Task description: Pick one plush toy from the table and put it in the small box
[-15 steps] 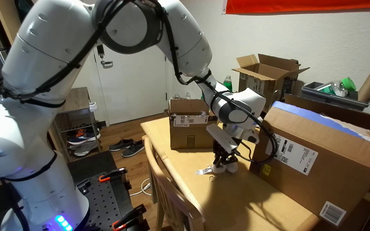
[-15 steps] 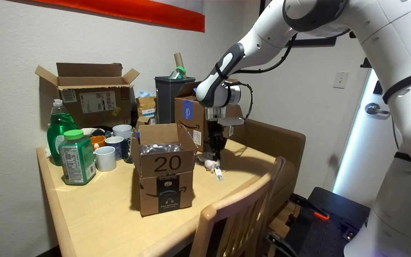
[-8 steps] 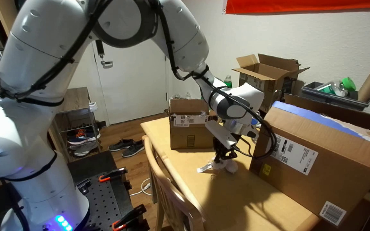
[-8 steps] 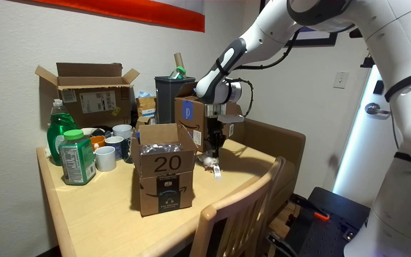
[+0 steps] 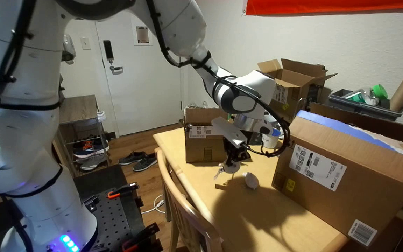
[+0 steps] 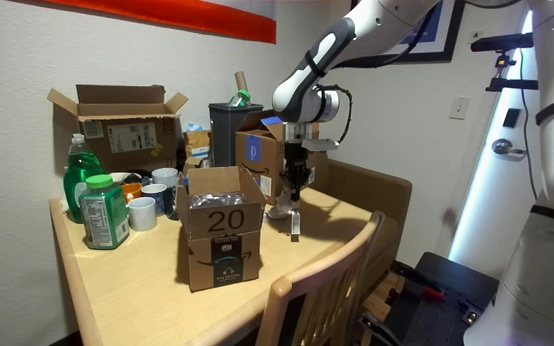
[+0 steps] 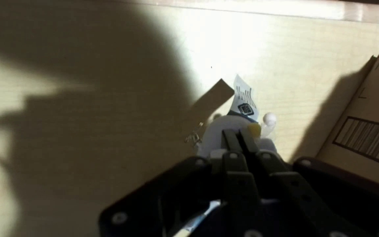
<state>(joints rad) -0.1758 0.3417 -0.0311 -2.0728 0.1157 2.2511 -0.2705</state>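
My gripper [image 5: 230,161] is shut on the plush toy [image 5: 232,168], which hangs just above the tan table [image 5: 285,224]. In the wrist view the fingertips [image 7: 237,132] are nearly together over the pale toy [image 7: 213,136]. Its yellow patch, printed tag and small metal chain show. In an exterior view the tag hangs under the gripper [image 6: 295,192]. The small box [image 5: 205,148] stands upright beside the gripper with its top open. It also shows in an exterior view [image 6: 224,259], with shiny wrap inside, and at the right of the wrist view [image 7: 367,105].
A rounded white toy [image 5: 251,181] lies on the table below the gripper. The big labelled carton [image 5: 362,196] and a wide-flapped carton [image 6: 130,132] stand on the table. Mugs [image 6: 142,214], a green jar [image 6: 104,216] and a green bottle [image 6: 82,178] stand near the wall. A chair [image 5: 184,213] is at the edge.
My gripper has risen off the table with the plush toy and shifted sideways, away from the white toy, which stays on the table. The tag now hangs down.
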